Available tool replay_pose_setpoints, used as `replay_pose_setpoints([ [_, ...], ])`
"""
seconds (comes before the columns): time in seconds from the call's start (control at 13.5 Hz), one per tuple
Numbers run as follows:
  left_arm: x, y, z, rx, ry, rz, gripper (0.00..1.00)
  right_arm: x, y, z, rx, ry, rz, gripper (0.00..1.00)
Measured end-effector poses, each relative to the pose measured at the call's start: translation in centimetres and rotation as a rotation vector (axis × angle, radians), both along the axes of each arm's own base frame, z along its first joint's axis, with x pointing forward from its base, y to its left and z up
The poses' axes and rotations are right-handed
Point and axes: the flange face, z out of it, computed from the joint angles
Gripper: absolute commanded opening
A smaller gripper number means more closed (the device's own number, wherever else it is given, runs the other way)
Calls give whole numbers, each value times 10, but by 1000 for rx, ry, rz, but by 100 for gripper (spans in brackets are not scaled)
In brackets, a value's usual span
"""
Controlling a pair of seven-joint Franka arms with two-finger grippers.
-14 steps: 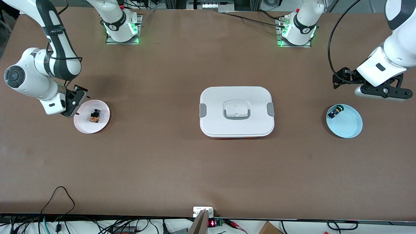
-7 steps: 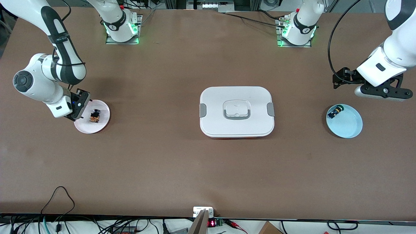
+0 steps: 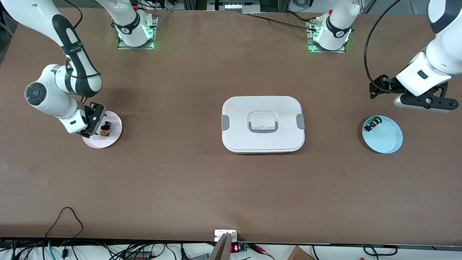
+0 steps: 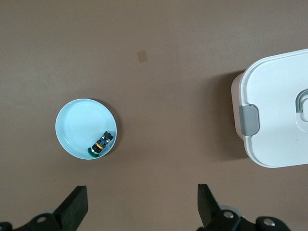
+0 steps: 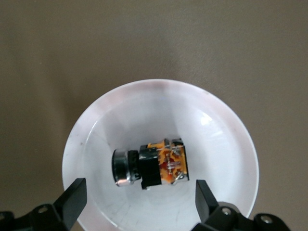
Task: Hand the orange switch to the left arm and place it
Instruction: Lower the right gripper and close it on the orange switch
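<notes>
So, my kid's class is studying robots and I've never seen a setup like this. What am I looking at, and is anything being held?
Two white robot arms stand at a brown table. One picture looks down from a high camera facing them; the other two come from cameras on the arms' wrists. In the middle lies a white box. Toward the right arm's end, a pink plate carries the orange switch. Toward the left arm's end, a blue plate carries another small switch. The right tool hangs open over the pink plate, the orange switch still below its fingers. The left tool waits open near the blue plate. Nothing is held.
</notes>
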Motion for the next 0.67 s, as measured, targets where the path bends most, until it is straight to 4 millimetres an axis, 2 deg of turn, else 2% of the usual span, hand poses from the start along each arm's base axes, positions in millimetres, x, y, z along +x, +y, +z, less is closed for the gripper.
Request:
replay_pose_setpoints([
  [0.3, 0, 0, 0, 0, 0, 0, 100, 3, 9, -15, -3, -22, 28, 100],
  [0.67, 0, 0, 0, 0, 0, 0, 100, 2, 3, -26, -6, -41, 51, 100],
])
